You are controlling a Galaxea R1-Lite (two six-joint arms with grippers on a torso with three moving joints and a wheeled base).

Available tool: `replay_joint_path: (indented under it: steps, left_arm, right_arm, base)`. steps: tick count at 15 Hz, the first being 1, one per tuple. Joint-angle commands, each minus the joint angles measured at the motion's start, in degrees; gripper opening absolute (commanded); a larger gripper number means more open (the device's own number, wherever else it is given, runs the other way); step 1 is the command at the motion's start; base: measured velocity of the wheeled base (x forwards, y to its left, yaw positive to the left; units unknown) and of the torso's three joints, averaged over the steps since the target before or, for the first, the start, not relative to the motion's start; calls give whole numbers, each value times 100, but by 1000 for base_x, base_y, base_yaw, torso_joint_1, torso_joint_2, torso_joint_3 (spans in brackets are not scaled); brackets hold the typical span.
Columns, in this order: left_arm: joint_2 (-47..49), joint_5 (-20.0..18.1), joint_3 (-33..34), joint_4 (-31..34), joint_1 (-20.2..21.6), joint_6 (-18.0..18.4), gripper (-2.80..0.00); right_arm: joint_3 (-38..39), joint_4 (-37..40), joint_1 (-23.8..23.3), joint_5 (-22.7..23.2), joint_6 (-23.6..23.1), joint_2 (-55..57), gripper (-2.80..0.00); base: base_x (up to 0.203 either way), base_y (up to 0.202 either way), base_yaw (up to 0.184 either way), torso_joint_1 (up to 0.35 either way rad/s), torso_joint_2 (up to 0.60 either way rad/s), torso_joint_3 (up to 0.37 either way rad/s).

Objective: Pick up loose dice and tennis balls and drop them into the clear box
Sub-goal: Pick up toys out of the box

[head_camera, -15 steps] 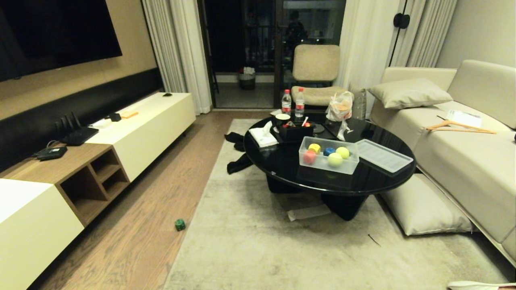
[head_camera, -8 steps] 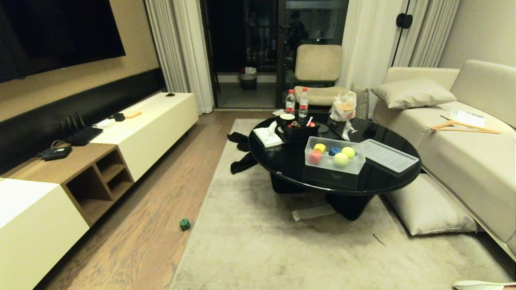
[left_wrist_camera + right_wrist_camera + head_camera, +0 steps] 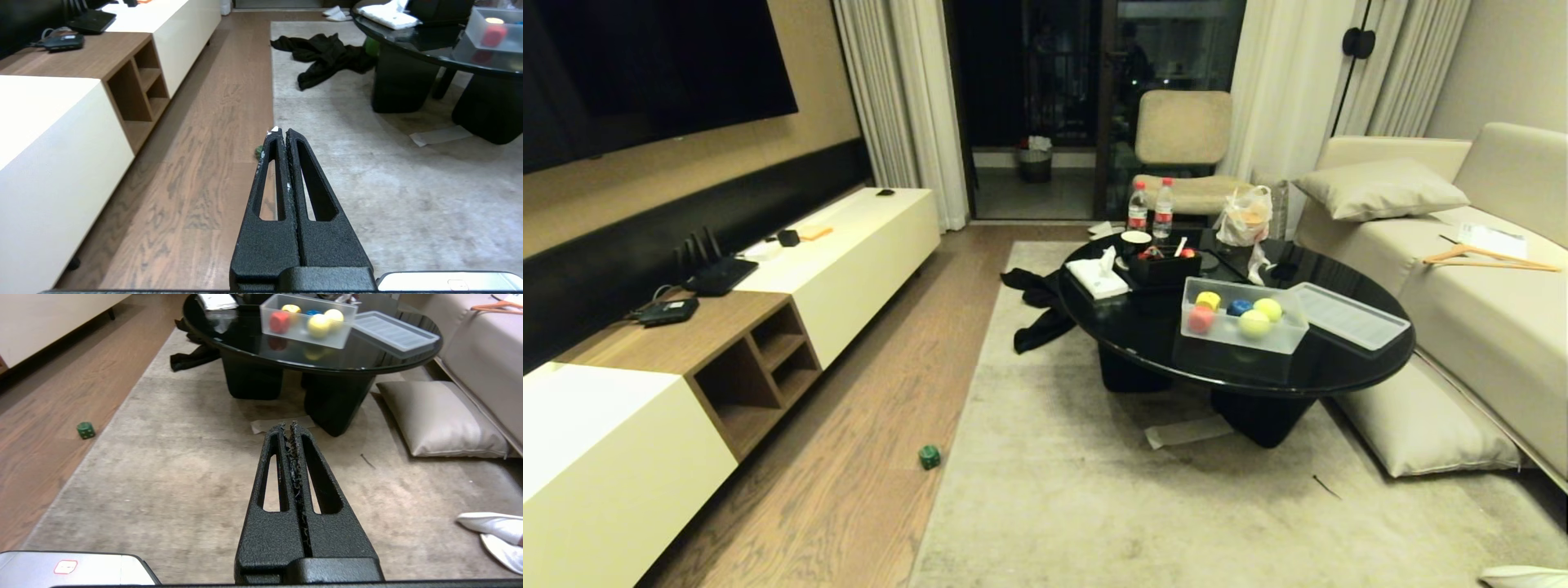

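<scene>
A green die (image 3: 929, 456) lies loose on the wood floor by the rug's edge, also seen as the green die (image 3: 86, 430) in the right wrist view and mostly hidden behind the left fingers (image 3: 258, 152). The clear box (image 3: 1282, 339) stands on the black round table (image 3: 1143, 343) holding a red die (image 3: 1200, 318), a yellow die (image 3: 1208, 300), a blue die (image 3: 1239, 307) and two tennis balls (image 3: 1254, 323). Its lid (image 3: 1352, 317) lies beside it. My left gripper (image 3: 282, 131) and right gripper (image 3: 287, 425) are shut and empty, high over the floor, far from the die.
A long TV cabinet (image 3: 768, 327) runs along the left wall. A sofa (image 3: 1478, 302) and floor cushion (image 3: 1421, 425) stand right of the table. Dark clothing (image 3: 1037, 310) and a paper sheet (image 3: 1188, 430) lie on the rug. Slippers (image 3: 494, 531) sit at right.
The whole head view has shifted rightward, so the camera has turned left. Both arms have moved and both grippers stay shut.
</scene>
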State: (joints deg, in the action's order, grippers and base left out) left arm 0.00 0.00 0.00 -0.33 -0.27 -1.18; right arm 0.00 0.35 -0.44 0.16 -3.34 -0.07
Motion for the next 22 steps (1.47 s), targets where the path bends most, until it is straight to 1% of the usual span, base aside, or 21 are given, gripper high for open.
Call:
replay_joint_path:
  steps: [1,17,22]
  left_arm:
    - [0,0,9,-2,-7,-5,-280]
    - [0,0,9,-2,0,-5,-280]
    - [0,0,9,-2,0,-5,-280]
  right_arm:
    - [9,0,0,2,0,7,-280]
    - [9,0,0,2,0,7,-280]
    - [9,0,0,2,-1,7,-280]
  base:
    - [0,142,19,2,1,2]
    - [0,195,-6,2,2,2]
    - [0,157,13,2,2,1]
